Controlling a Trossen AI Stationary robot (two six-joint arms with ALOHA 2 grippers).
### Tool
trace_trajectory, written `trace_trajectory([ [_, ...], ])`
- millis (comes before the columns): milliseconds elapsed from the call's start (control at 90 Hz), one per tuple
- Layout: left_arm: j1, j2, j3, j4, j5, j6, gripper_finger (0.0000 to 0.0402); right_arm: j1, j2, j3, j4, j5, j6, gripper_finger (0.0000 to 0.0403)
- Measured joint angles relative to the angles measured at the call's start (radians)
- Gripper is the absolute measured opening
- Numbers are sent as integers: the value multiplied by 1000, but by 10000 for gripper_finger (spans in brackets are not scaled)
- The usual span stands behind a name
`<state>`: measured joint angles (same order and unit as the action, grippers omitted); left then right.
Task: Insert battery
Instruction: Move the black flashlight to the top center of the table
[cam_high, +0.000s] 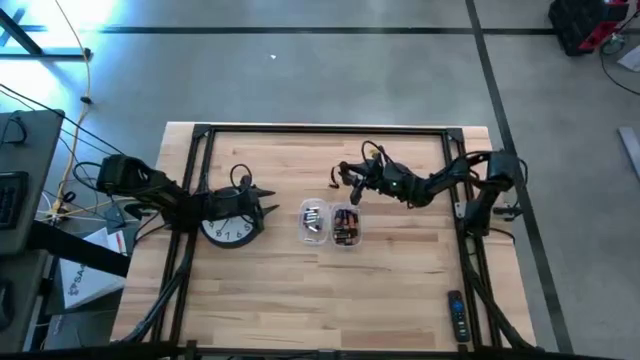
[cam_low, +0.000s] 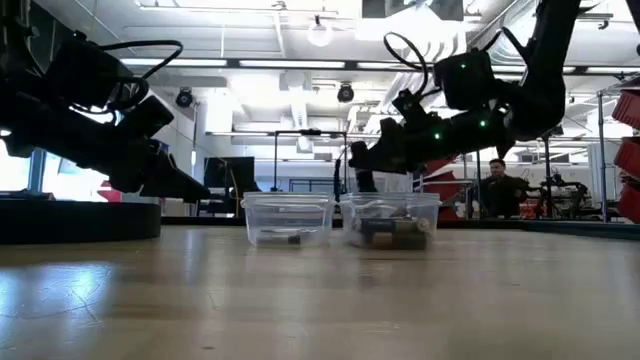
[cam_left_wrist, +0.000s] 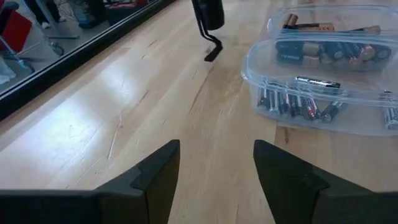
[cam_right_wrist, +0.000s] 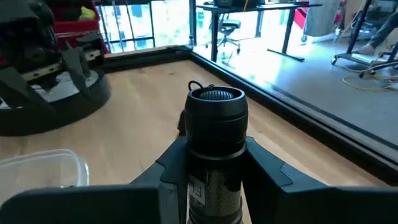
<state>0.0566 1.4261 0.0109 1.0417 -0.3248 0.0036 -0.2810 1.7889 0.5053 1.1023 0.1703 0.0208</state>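
Two clear tubs (cam_high: 315, 222) (cam_high: 346, 228) of loose batteries (cam_left_wrist: 298, 102) stand mid-table. My right gripper (cam_high: 347, 183) hovers just beyond them, shut on a black cylinder with a ribbed cap (cam_right_wrist: 214, 124), which looks like a torch; its cord loop (cam_left_wrist: 213, 50) dangles. A round clock (cam_high: 228, 231) lies face up at the left. My left gripper (cam_left_wrist: 216, 168) is open with nothing between its fingers, low over the wood between the clock and the tubs. My right gripper pinches the black cylinder's body (cam_right_wrist: 214, 177) just behind the ribbed cap, one finger (cam_right_wrist: 166, 171) on each side. The cylinder stands upright across the fingers, cap end pointing up. In the low view it hangs clear of the table, above the tubs.
A dark remote (cam_high: 455, 315) lies near the front right corner. A black frame (cam_high: 330, 130) runs along the table's far and side edges. Bare wood spreads across the near half (cam_high: 320, 300). A person (cam_low: 497, 185) sits in the room beyond the table.
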Motion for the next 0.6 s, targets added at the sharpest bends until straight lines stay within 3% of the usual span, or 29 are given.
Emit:
trace_trajectory([
  [289, 0, 0, 0, 0, 0, 0, 190, 6, 3, 0, -1, 1, 2, 77],
  [600, 0, 0, 0, 0, 0, 0, 190, 18, 115, 0, 141, 28, -2, 77],
])
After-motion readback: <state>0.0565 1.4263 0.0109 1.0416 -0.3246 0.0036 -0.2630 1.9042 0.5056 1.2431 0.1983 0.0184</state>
